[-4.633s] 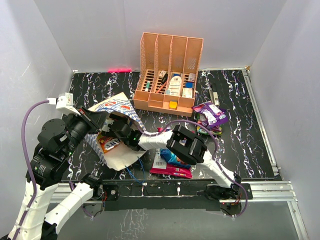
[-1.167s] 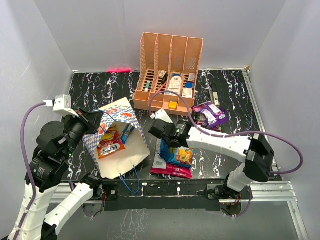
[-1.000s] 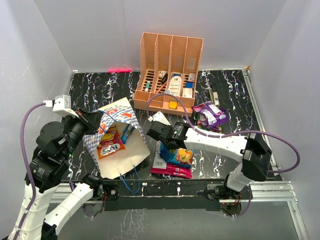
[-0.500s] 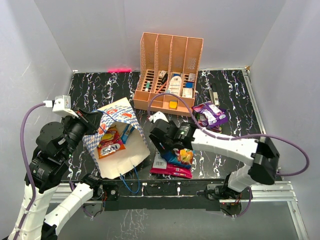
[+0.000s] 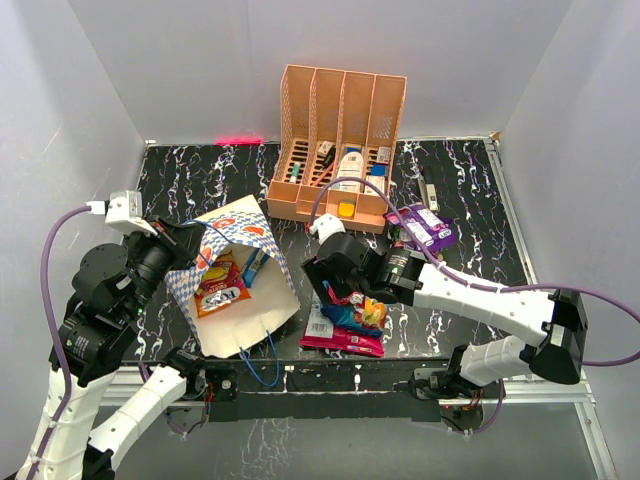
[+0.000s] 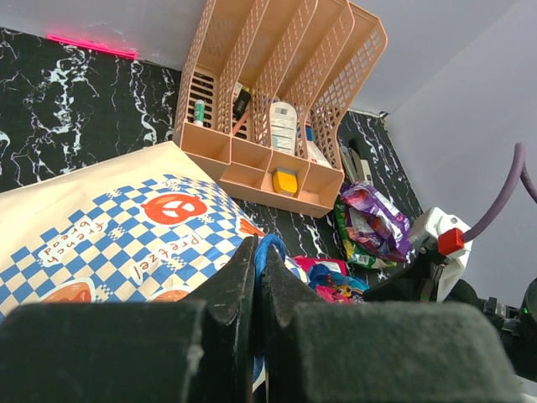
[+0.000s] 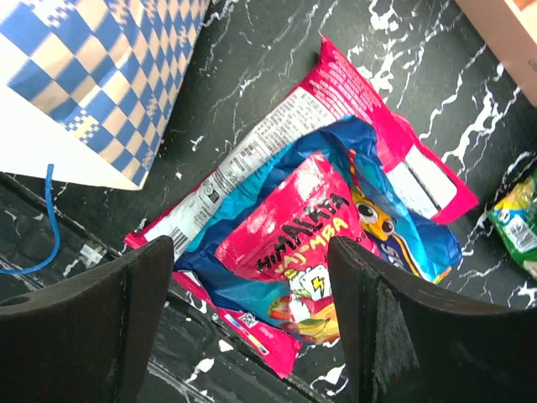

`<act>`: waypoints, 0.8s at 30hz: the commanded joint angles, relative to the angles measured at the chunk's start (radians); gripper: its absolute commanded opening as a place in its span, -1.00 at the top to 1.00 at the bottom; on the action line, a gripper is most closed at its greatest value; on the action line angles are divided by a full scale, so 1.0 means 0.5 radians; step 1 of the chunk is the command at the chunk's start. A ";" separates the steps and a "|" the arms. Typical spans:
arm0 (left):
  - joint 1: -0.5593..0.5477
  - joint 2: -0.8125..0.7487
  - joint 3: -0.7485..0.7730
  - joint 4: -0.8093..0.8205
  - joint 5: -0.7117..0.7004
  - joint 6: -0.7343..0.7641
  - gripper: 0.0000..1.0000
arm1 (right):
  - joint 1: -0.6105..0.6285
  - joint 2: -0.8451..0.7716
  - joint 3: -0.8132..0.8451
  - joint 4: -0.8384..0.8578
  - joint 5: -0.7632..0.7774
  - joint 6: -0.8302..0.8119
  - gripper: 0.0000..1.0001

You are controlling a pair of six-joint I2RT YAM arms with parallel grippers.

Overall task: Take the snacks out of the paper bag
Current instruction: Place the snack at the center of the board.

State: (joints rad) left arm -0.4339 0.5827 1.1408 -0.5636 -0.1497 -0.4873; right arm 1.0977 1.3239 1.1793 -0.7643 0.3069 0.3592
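The paper bag point(image 5: 238, 318) lies on its side at the left, checked outside, white inside, mouth facing the camera. An orange-red snack point(image 5: 221, 290) and a blue one point(image 5: 255, 265) lie inside it. My left gripper point(image 5: 196, 250) is shut on the bag's blue string handle point(image 6: 273, 245), holding the mouth up. My right gripper point(image 7: 250, 262) stands open just above a pile of snacks right of the bag. A small pink-and-yellow packet point(image 7: 295, 252) lies on top of a blue packet point(image 7: 340, 143) and a larger pink one point(image 7: 369, 101). Nothing sits between its fingers.
An orange slotted organizer point(image 5: 340, 140) with small bottles stands at the back centre. Purple and green packets point(image 5: 424, 228) lie to its right. The bag's other blue handle point(image 5: 265, 350) hangs by the table's front edge. Grey walls close in three sides.
My right gripper came out of the bag, carried the pink-and-yellow packet to the pile, and over the last second opened and let it go. The left gripper has not moved.
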 commanded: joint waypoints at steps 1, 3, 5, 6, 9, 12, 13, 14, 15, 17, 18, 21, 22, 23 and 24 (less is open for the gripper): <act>0.003 -0.012 0.053 -0.001 -0.026 0.023 1.00 | 0.004 -0.015 0.035 0.299 -0.126 -0.168 -0.55; 0.003 -0.005 0.075 -0.014 -0.032 0.029 1.00 | 0.004 -0.007 0.080 0.443 -0.345 -0.265 -0.55; 0.003 -0.003 0.082 -0.018 -0.035 0.022 1.00 | 0.008 -0.006 0.074 0.665 -0.634 -0.366 -0.56; 0.003 -0.005 0.079 -0.015 -0.033 0.016 1.00 | 0.018 0.002 0.058 0.832 -0.785 -0.414 -0.56; 0.003 -0.005 0.072 -0.010 -0.018 -0.004 1.00 | 0.128 0.063 0.014 1.194 -1.058 -0.558 -0.57; 0.003 -0.003 0.073 -0.011 -0.010 -0.016 1.00 | 0.267 0.195 -0.012 1.504 -1.087 -0.731 -0.59; 0.003 -0.003 0.078 -0.012 -0.010 -0.016 1.00 | 0.300 0.247 -0.026 1.613 -1.071 -0.782 -0.60; 0.003 0.000 0.084 -0.018 -0.010 -0.014 1.00 | 0.321 0.299 -0.043 1.719 -1.086 -0.855 -0.60; 0.003 0.003 0.093 -0.021 -0.008 -0.009 1.00 | 0.339 0.348 -0.069 1.834 -1.111 -0.954 -0.60; 0.003 0.010 0.110 -0.038 -0.014 -0.001 1.00 | 0.373 0.449 -0.175 2.119 -1.117 -1.209 -0.59; 0.003 0.010 0.115 -0.043 -0.016 -0.001 1.00 | 0.387 0.497 -0.216 2.222 -1.119 -1.338 -0.58; 0.003 0.010 0.129 -0.053 -0.011 0.000 1.00 | 0.400 0.695 -0.216 2.319 -1.123 -1.708 -0.60; 0.003 0.007 0.132 -0.053 -0.009 -0.005 1.00 | 0.400 0.758 -0.179 2.307 -1.092 -1.800 -0.60; 0.003 0.007 0.133 -0.053 -0.004 -0.009 1.00 | 0.400 0.814 -0.148 2.319 -1.016 -1.838 -0.60; 0.003 0.007 0.133 -0.053 0.004 -0.014 1.00 | 0.400 0.888 -0.128 2.361 -0.935 -1.866 -0.58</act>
State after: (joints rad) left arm -0.4339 0.5842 1.1713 -0.5926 -0.1497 -0.4923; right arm 1.2980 1.6848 1.0691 0.2317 -0.2337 -0.3473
